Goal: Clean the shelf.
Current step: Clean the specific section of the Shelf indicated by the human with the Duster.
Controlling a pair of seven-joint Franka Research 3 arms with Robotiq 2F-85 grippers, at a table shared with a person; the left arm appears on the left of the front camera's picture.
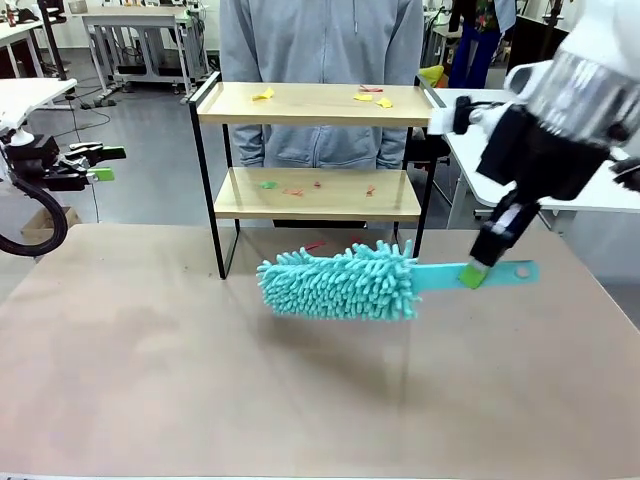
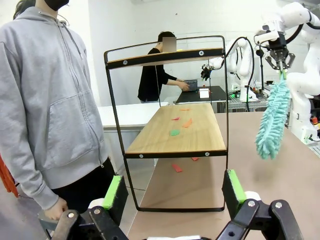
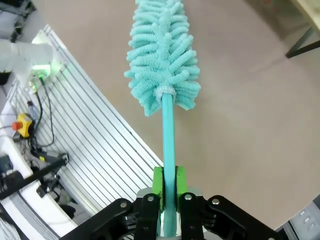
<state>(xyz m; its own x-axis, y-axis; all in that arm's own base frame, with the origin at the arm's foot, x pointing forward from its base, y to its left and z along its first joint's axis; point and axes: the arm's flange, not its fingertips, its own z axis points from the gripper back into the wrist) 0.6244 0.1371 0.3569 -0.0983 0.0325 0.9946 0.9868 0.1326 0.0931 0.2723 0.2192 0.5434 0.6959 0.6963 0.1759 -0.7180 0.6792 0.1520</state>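
Observation:
The shelf (image 1: 310, 106) stands at the table's far side, two wood boards in a black frame. Yellow and red paper scraps (image 1: 263, 95) lie on its top board, green and red scraps (image 1: 267, 184) on the lower board (image 2: 165, 135). My right gripper (image 1: 472, 272) is shut on the handle of a teal fluffy duster (image 1: 340, 282), held level above the table in front of the shelf. In the right wrist view the duster head (image 3: 162, 55) points away from the right gripper (image 3: 169, 185). My left gripper (image 1: 105, 164) hovers open off the table's left edge, its pads (image 2: 114, 192) facing the shelf's end.
A person in a grey hoodie (image 1: 320, 40) stands right behind the shelf, hand (image 2: 55, 209) hanging near my left gripper. A red scrap (image 1: 315, 245) lies on the brown table (image 1: 200, 370) under the shelf. White tables (image 1: 600, 190) stand to the right.

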